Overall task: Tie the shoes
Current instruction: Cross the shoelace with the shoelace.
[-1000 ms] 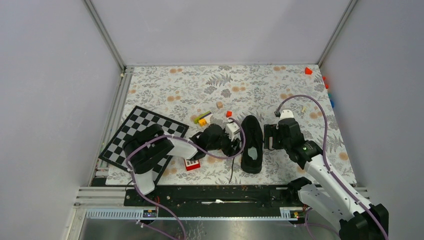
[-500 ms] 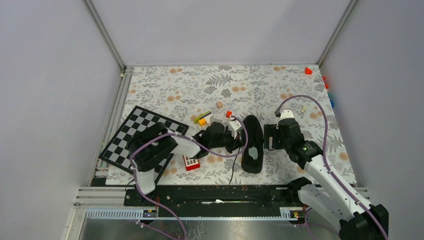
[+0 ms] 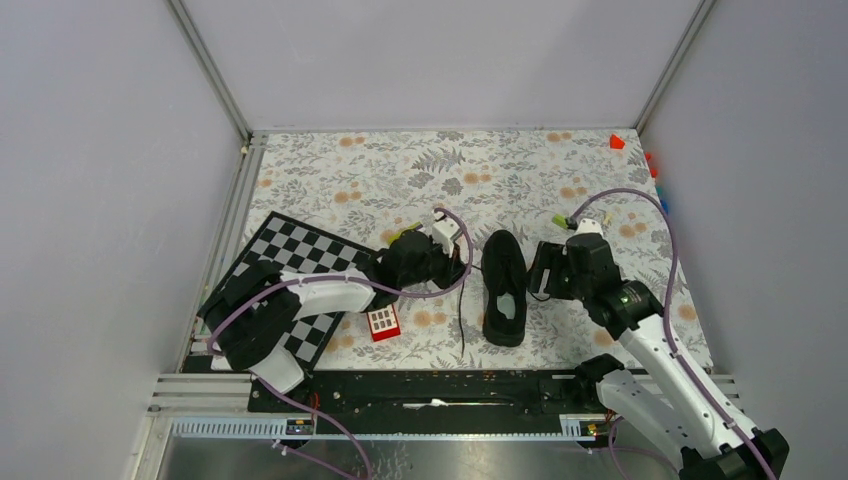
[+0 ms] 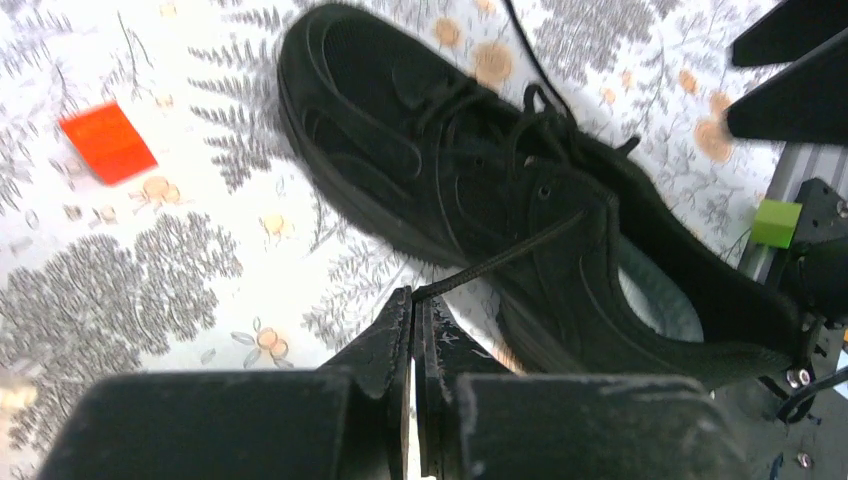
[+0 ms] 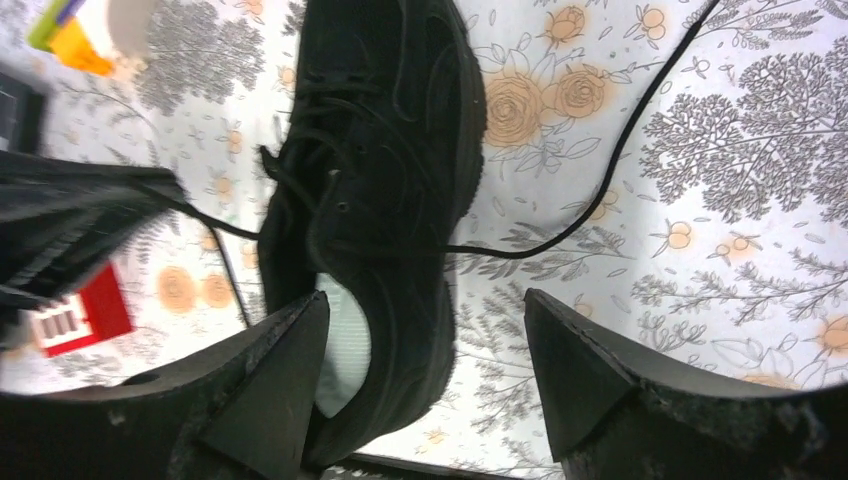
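The left gripper (image 4: 413, 303) has its jaws together, clamped on a thin black lace (image 4: 510, 253) partway along. From the fingertips the lace runs nearly straight, ahead and to the right, to an upper eyelet of the black sneaker (image 4: 450, 170). The sneaker lies on its sole just ahead, on the floral mat (image 4: 150, 260).

The right gripper (image 5: 425, 300) has its jaws wide apart and holds nothing. It hovers beside the sneaker, to its right. A second lace (image 5: 600, 190) trails loose on the mat, ahead and to its right.

Judged step: draw the held lace out for crossing.
- Pull slowly, along the lace's own line; a sideways tug would likely drag the sneaker.
- The hold is narrow, so slippage is possible.

A red block (image 4: 108, 143) lies ahead and well to the left. A red-and-white block (image 3: 384, 322) and a chessboard (image 3: 290, 262) lie behind the left gripper. None of them crosses the lace. The grippers face each other closely across the sneaker, so a collision is possible.
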`<state>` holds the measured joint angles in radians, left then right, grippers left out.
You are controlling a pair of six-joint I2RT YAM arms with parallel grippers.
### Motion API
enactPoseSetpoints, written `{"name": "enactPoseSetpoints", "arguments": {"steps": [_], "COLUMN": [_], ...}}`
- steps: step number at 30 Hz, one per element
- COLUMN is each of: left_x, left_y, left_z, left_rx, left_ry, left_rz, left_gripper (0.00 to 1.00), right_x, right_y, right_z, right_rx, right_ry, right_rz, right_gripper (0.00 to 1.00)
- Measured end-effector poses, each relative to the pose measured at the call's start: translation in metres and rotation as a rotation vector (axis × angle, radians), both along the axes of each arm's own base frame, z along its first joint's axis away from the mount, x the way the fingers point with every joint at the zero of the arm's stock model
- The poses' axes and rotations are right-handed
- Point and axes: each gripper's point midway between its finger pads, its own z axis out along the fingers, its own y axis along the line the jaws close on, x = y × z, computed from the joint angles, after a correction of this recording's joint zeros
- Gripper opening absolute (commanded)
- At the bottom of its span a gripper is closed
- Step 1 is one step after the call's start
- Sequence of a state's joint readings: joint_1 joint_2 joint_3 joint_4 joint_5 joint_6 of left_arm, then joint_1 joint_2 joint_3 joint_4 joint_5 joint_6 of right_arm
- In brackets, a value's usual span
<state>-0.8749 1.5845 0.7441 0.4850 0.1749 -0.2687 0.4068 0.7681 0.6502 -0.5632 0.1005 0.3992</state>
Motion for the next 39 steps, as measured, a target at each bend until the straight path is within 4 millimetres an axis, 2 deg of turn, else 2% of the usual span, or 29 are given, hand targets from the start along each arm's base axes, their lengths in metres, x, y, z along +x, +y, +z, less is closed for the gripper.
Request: {"name": "enactPoseSetpoints", "arguments": {"steps": [4, 6, 12, 15, 20, 23, 24, 25, 26, 28, 29, 34, 39], "left_x": [-0.009, -0.012, -0.019, -0.019, -0.022, -0.024, -0.024, -0.025, -0.025, -0.026, -0.026, -0.029, -0.029], "left_y": [0.007, 0.010, 0.015, 0.015, 0.016, 0.019, 0.020, 0.021, 0.022, 0.025, 0.027, 0.041, 0.056], "left_z": [-0.017, -0.019, -0.002, 0.005, 0.005, 0.005, 0.006, 0.008, 0.010, 0.018, 0.022, 0.039, 0.028], "left_rx": [0.054, 0.068, 0.039, 0.022, 0.023, 0.032, 0.034, 0.034, 0.033, 0.028, 0.024, 0.000, 0.023], "left_ry": [0.068, 0.087, 0.094, 0.091, 0.107, 0.118, 0.119, 0.115, 0.112, 0.094, 0.083, 0.035, 0.049], "left_rz": [0.004, 0.006, 0.006, 0.006, 0.010, 0.012, 0.014, 0.015, 0.015, 0.019, 0.022, 0.049, 0.082], "left_gripper": [0.00, 0.00, 0.00, 0.00, 0.00, 0.00, 0.00, 0.00, 0.00, 0.00, 0.00, 0.00, 0.00], "right_x": [-0.004, -0.007, -0.023, -0.028, -0.033, -0.036, -0.037, -0.039, -0.040, -0.040, -0.040, -0.039, -0.039], "right_y": [0.008, 0.015, 0.029, 0.033, 0.044, 0.045, 0.044, 0.043, 0.042, 0.041, 0.040, 0.039, 0.042], "right_z": [0.020, 0.019, -0.015, -0.024, -0.036, -0.051, -0.057, -0.062, -0.066, -0.069, -0.070, -0.071, -0.071], "right_rx": [0.089, 0.123, 0.177, 0.182, 0.175, 0.154, 0.144, 0.133, 0.124, 0.110, 0.102, 0.100, 0.121], "right_ry": [0.038, 0.078, 0.260, 0.313, 0.363, 0.404, 0.422, 0.441, 0.453, 0.461, 0.462, 0.462, 0.465], "right_rz": [-0.053, -0.059, -0.072, -0.070, -0.036, -0.037, -0.040, -0.043, -0.046, -0.042, -0.045, -0.056, -0.074], "right_gripper": [0.62, 0.61, 0.64, 0.65, 0.61, 0.60, 0.57, 0.49, 0.38, 0.04, 0.00, 0.00, 0.00]}}
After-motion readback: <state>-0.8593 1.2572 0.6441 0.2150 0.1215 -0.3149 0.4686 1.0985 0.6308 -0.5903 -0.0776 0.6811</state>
